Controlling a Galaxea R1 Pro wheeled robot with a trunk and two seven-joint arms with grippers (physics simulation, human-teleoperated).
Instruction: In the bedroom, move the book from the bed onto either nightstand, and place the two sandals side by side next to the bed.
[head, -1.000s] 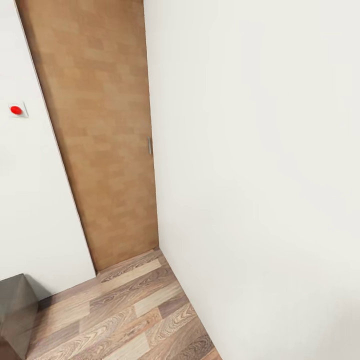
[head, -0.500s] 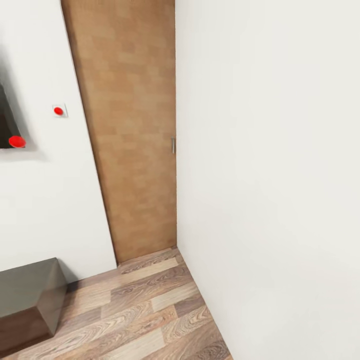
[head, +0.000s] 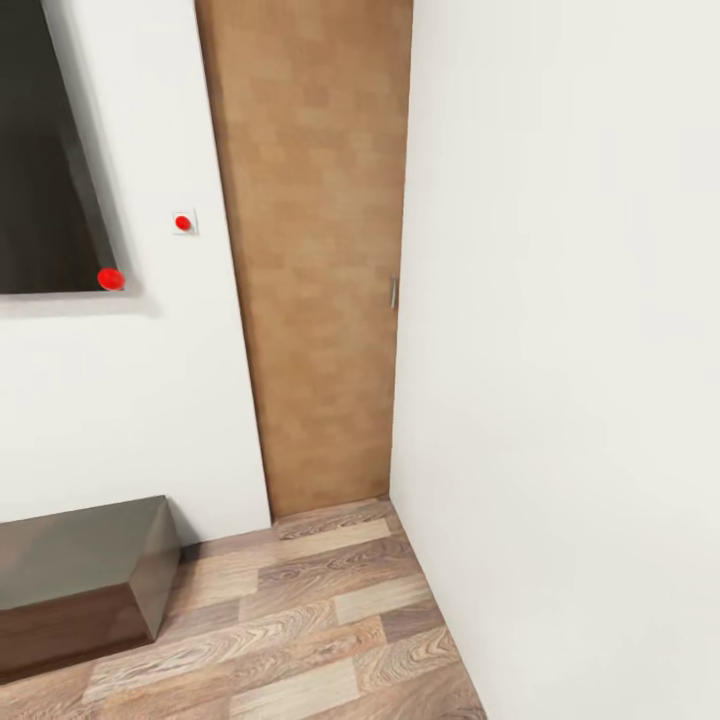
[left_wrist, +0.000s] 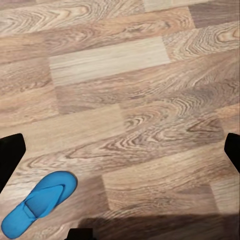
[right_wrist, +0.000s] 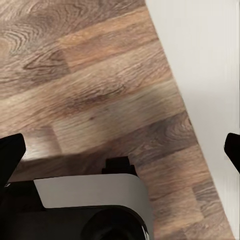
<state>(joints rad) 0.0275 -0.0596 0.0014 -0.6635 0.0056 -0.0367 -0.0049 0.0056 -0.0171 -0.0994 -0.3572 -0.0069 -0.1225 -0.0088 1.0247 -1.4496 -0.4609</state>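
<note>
Here, one blue sandal (left_wrist: 39, 202) lies flat on the wood floor (left_wrist: 130, 100) under the left hand (left_wrist: 120, 150), whose fingers are spread wide with nothing between them. The right hand (right_wrist: 120, 150) is spread wide too, over bare floor beside a white wall (right_wrist: 205, 60).

The left gripper (left_wrist: 120, 150), seen in its own wrist view, points down, its two black fingertips (left_wrist: 10, 152) showing at opposite edges, spread wide with nothing between them. The right gripper (right_wrist: 120, 150) likewise points down, its black fingertips (right_wrist: 10, 155) far apart and empty, above the robot's own white-and-black rounded base (right_wrist: 90, 210).
</note>
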